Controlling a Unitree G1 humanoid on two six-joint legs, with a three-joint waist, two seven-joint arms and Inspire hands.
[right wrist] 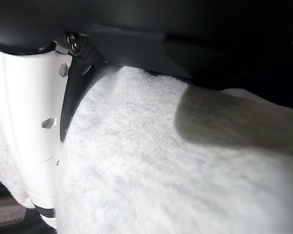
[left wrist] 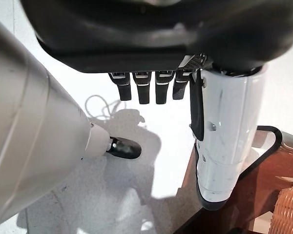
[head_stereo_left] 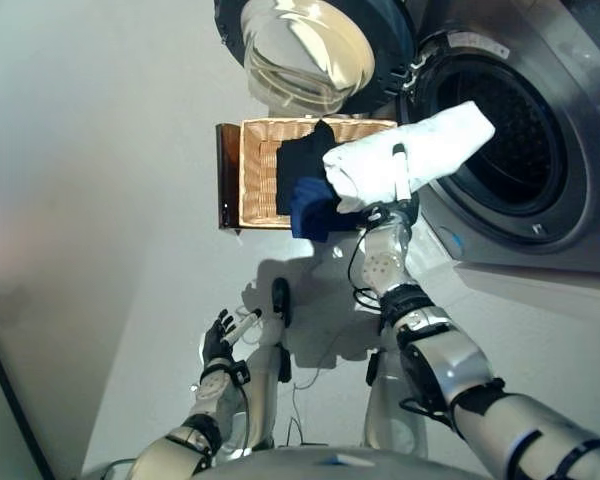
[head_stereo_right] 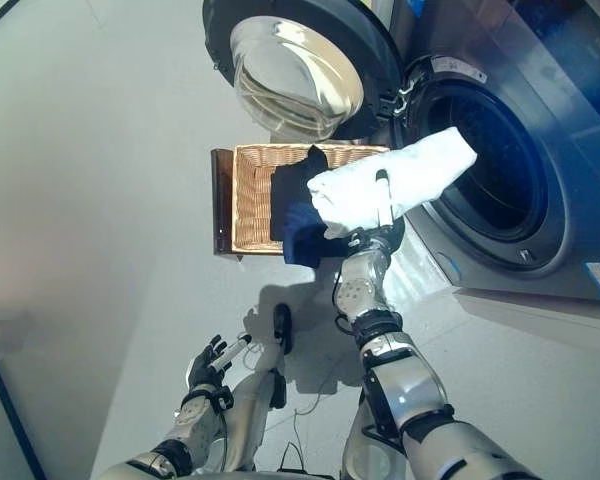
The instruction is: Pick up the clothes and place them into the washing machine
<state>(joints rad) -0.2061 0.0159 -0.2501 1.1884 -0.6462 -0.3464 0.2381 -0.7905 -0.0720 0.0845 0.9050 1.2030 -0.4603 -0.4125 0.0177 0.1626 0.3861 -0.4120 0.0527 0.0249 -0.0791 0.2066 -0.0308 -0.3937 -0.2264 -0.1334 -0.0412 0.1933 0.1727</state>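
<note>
Left hand (head_stereo_left: 218, 338) low and near, fingers relaxed, holding nothing. Right hand (head_stereo_left: 392, 208) clenched on white garment (head_stereo_left: 410, 155), raised before washing machine (head_stereo_left: 540, 120) drum opening, above wicker basket (head_stereo_left: 255, 175).

The wicker basket (head_stereo_left: 255, 170) sits on a wooden stand left of the washing machine (head_stereo_left: 540, 130), beneath its open door (head_stereo_left: 305, 50); dark clothes (head_stereo_left: 302, 180) lie inside it.

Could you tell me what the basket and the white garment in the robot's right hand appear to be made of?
The basket looks like woven wicker or rattan: tan strands in a regular weave, matte, with a dark frame that may be wood. The white garment held by the right hand looks like a soft knit, perhaps cotton fleece: the right wrist view shows a fuzzy, finely ribbed surface with no shine.
</note>
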